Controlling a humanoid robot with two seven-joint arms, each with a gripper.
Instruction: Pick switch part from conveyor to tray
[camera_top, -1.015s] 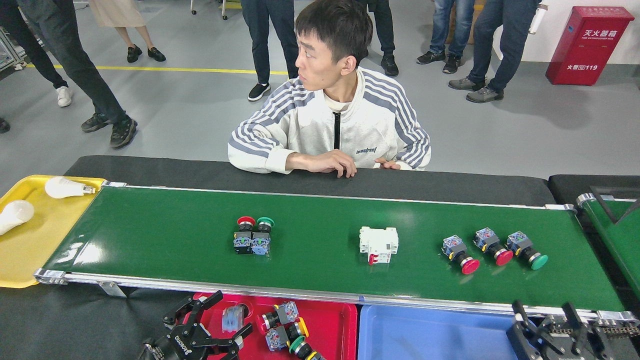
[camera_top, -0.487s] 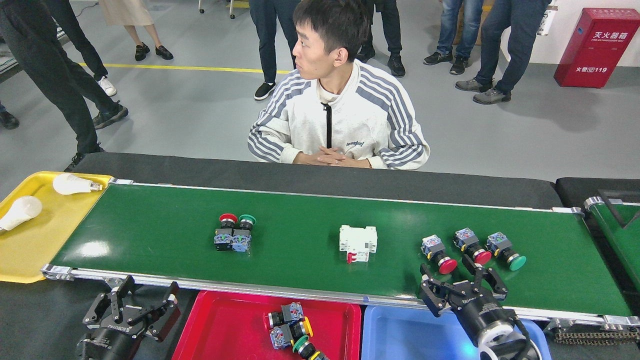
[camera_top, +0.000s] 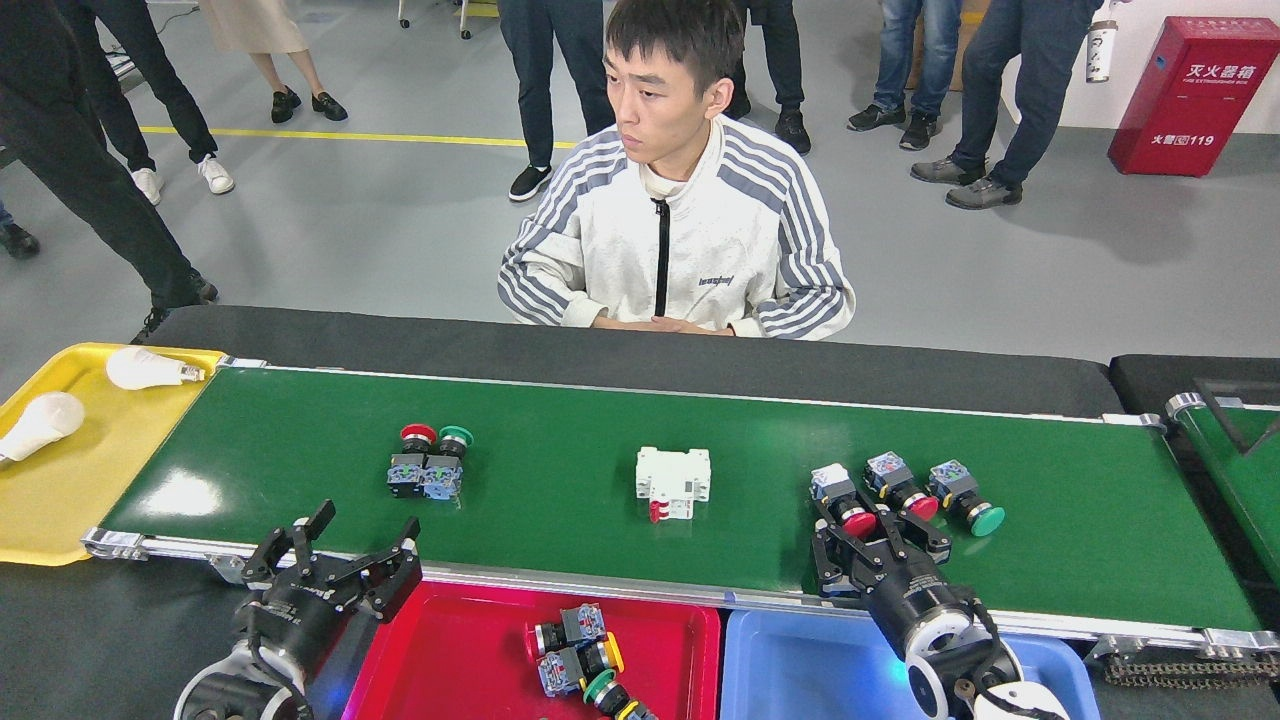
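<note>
- We stand in a factory demo hall: grey painted floor (camera_top: 330, 230) with a yellow line (camera_top: 330, 137).
- Green conveyor (camera_top: 600, 420), sorting trays, red fire-extinguisher box (camera_top: 1195, 95).

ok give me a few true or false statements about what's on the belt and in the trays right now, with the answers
1. The white breaker lies on the conveyor. True.
2. The blue tray holds push-button switches. False: no switches show in it; the ones already placed lie in the red tray.
3. The right gripper is closed on the red-capped switch on the belt. True.
4. The left gripper grips a switch. False: it is open and holds nothing.
5. Two light bulbs lie in the yellow tray. True.
</note>
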